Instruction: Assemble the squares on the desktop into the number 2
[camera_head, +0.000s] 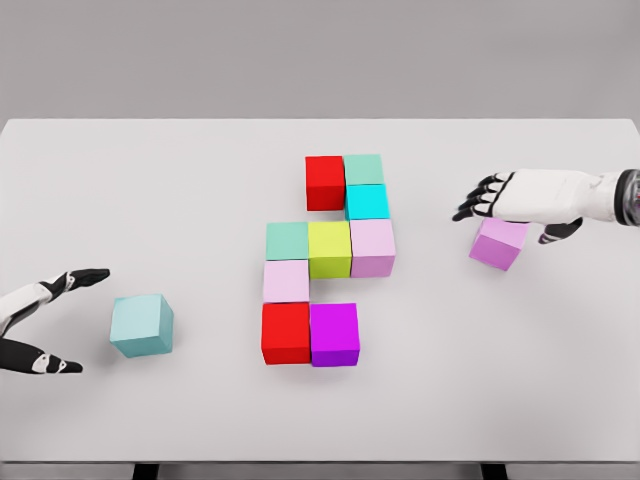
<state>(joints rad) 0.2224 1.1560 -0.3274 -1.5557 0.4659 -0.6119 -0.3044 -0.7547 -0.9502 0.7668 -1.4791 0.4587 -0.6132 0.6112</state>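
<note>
Several coloured cubes stand joined at the table's middle: a red cube and green cube on top, a cyan cube below, then a row of green, yellow-green and pink, a pale pink cube, and a red and magenta cube at the bottom. A loose light-blue cube lies at the left, with my open left hand just left of it. A loose violet cube lies at the right, under my open right hand.
The white table spans the view; its front edge runs along the bottom and its far edge near the top.
</note>
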